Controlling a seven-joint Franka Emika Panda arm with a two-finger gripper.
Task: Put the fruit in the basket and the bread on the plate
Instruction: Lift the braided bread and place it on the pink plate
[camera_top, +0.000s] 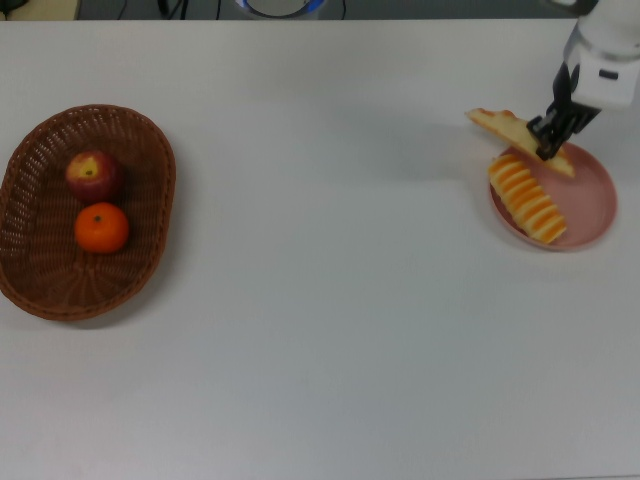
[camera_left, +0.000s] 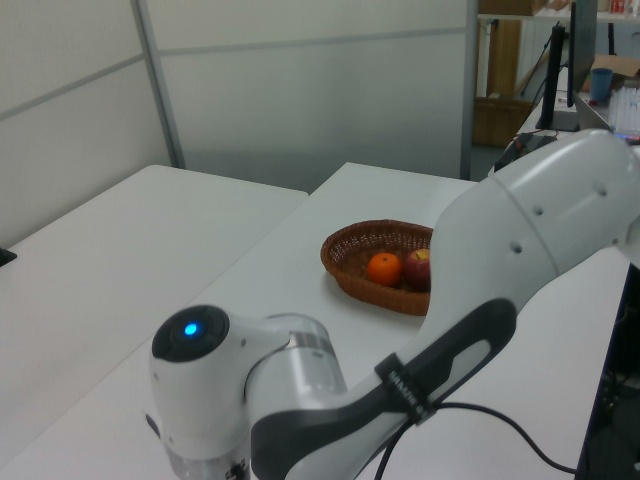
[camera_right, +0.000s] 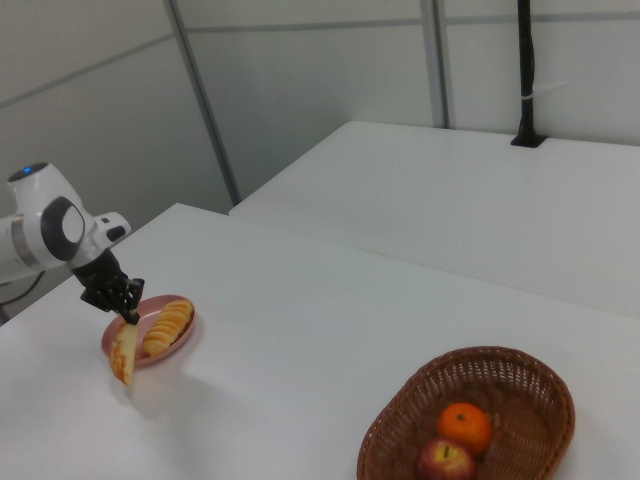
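Braided roll held over the plate's edge, upper right of the top view.

The gripper (camera_top: 549, 142) pinches the braided roll (camera_top: 507, 127) above the pink plate (camera_top: 591, 196), where the striped roll (camera_top: 527, 200) lies; apple (camera_top: 93, 175) and tangerine (camera_top: 101, 227) sit in the basket (camera_top: 40, 270) at left.

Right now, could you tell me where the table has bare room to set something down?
The wide stretch of table between the basket and the plate is bare, as is its near edge. It is crowded at the plate: the striped roll fills half, and the gripper holds the braided roll over its rim.
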